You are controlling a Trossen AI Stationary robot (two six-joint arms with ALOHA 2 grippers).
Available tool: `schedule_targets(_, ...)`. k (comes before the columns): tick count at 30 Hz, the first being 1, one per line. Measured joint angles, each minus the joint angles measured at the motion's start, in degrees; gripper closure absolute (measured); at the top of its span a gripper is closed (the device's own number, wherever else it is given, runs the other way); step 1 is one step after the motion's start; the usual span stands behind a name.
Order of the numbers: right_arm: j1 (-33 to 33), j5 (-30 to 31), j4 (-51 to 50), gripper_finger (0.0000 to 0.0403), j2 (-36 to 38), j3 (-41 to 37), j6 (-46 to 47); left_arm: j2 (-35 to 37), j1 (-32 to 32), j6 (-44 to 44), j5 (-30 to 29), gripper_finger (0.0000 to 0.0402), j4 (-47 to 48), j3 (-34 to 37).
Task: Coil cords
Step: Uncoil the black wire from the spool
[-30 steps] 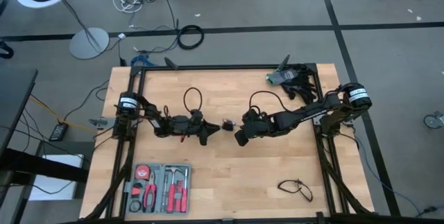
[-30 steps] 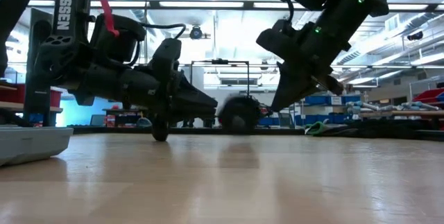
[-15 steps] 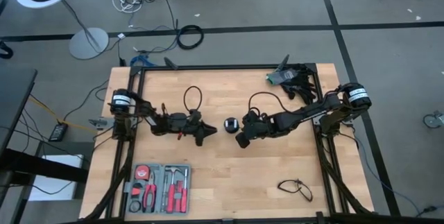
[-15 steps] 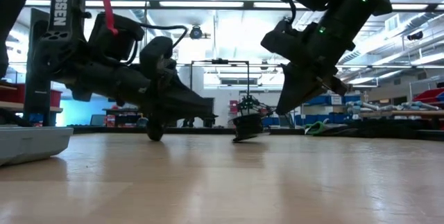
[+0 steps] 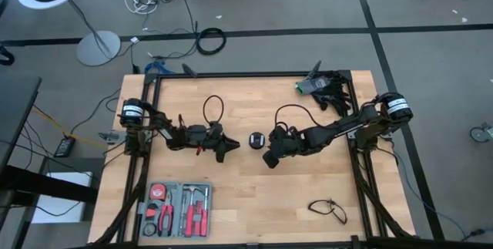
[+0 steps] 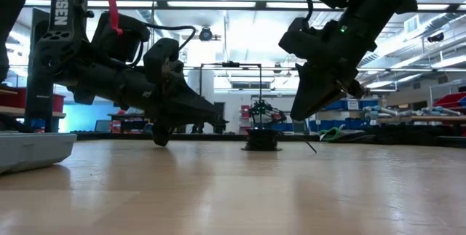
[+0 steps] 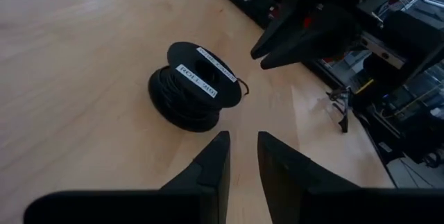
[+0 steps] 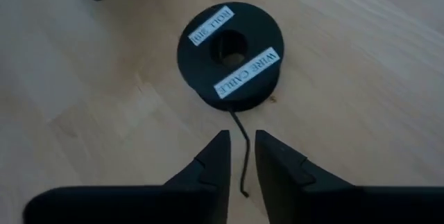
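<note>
The long black cord is wound on a small round black spool point(image 5: 256, 139) with white labels and a hollow centre. It lies flat on the middle of the table and also shows in the left wrist view point(image 7: 195, 85) and the right wrist view point(image 8: 230, 50). Its free end point(image 8: 240, 151) trails on the wood. My left gripper point(image 5: 233, 144) is slightly open just left of the spool, above the table. My right gripper point(image 5: 267, 157) is slightly open just near-right of it, raised point(image 6: 304, 113), its fingers on either side of the free end without touching it. A pair of black eyeglasses point(image 5: 329, 209) lies near the front right.
A grey tool tray point(image 5: 177, 209) with red-handled tools stands at the front left. A green and black clutter point(image 5: 320, 85) sits at the far right corner. Black frame rails point(image 5: 150, 110) run along the table's sides. Bare wood lies in front of the spool.
The spool, which was up between the two grippers, has come down, tipped on its edge, and now lies flat on the table. My left gripper has risen slightly. My right gripper has shifted slightly toward the right and near edges.
</note>
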State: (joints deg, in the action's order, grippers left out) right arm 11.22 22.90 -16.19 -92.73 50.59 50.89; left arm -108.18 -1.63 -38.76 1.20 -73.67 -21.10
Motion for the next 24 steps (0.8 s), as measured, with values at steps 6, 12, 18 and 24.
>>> schedule_targets(6, 0.16, -0.49, -5.84, 0.0303, 2.72, 0.0, 1.17, 0.06, -0.02, 0.37, -0.01, 0.0324, -0.42, -0.02)
schedule_targets(12, 3.3, 1.39, -11.72, 0.0297, 9.57, 0.02, 2.56, 0.15, -0.02, 0.94, -0.01, 0.0324, -3.08, -0.07)
schedule_targets(18, 10.71, 12.99, -19.95, 0.0308, 13.63, 0.02, 6.3, 0.2, -0.46, 1.72, 0.7, 0.0324, -4.95, -0.11)
schedule_targets(24, 19.88, 26.0, -28.92, 0.0312, 11.16, -0.87, 17.22, 3.4, -0.57, 5.65, 2.07, 0.0324, -2.39, -0.15)
